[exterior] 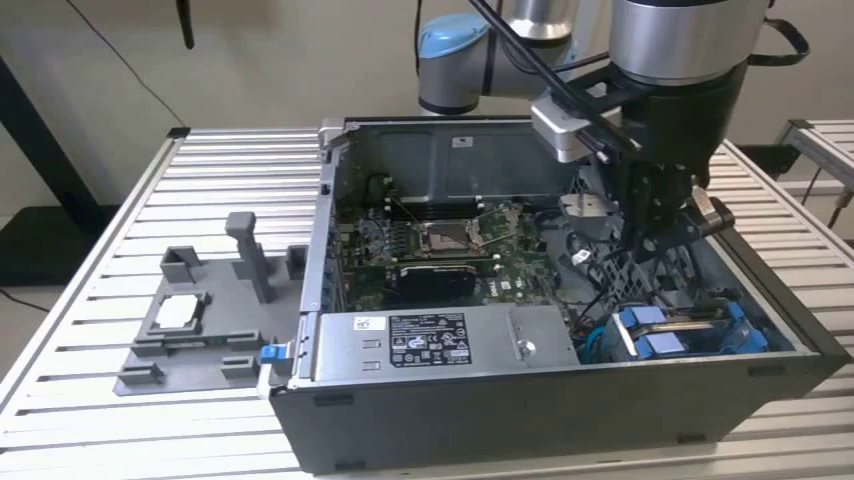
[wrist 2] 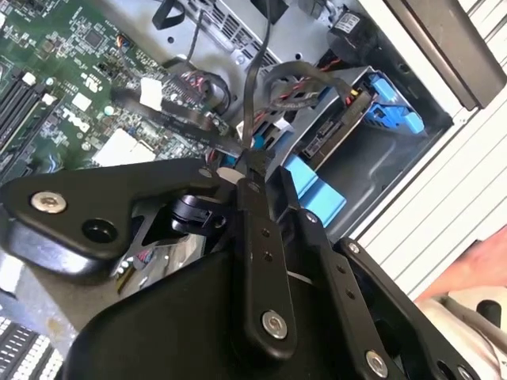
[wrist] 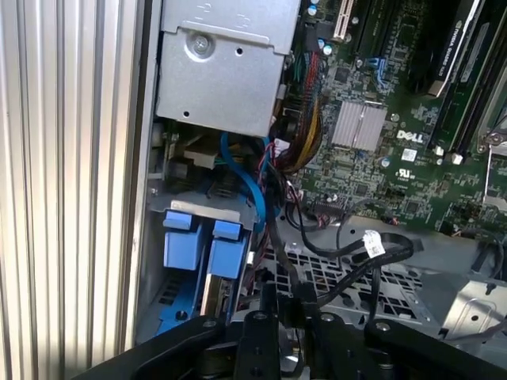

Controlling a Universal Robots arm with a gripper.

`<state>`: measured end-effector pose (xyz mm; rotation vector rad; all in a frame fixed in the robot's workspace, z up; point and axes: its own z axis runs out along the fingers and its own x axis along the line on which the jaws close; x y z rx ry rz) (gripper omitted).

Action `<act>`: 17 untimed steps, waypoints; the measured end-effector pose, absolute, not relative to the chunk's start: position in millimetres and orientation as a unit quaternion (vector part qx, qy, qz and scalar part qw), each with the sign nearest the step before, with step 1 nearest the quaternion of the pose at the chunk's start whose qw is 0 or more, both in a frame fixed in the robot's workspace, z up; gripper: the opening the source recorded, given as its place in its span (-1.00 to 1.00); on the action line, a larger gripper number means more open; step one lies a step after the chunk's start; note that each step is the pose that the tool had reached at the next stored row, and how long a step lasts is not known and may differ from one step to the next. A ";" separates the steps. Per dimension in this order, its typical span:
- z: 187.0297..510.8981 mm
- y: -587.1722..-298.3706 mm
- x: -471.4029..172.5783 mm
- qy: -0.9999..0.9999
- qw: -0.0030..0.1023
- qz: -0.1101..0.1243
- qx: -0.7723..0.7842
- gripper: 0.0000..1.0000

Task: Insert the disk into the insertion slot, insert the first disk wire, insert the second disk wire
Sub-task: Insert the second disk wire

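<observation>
Tool [wrist 2: 247, 170] slightly open around a black wire [wrist 2: 252, 95], in the second wrist view's centre. Arm [exterior: 674, 110] reaches straight down into the case [exterior: 561, 400], right of centre in the exterior view. Disk [exterior: 681, 330] sits in the slot [exterior: 607, 345], lower right. White label on the power supply [exterior: 427, 340], print not legible.

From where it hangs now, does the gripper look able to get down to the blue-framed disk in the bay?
Probably yes: the gripper hangs inside the open case just above the disk; loose black cables nearby might snag.

Gripper [wrist 2: 252, 170] fingertips hidden among cables [wrist 2: 273, 79].
</observation>
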<state>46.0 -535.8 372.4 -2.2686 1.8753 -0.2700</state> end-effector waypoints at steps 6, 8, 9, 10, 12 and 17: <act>371.8 -535.2 43.5 0.639 0.092 -0.092 -0.758 -0.52; 371.4 -534.9 43.3 0.643 0.092 -0.092 -0.755 -0.52; 371.1 -534.9 43.3 0.645 0.092 -0.093 -0.753 -0.52; 370.9 -534.9 43.2 0.646 0.091 -0.093 -0.752 -0.58; 370.2 -534.9 43.2 0.647 0.091 -0.093 -0.751 -0.58; 368.1 -538.3 44.8 0.648 0.091 -0.093 -0.751 -0.69</act>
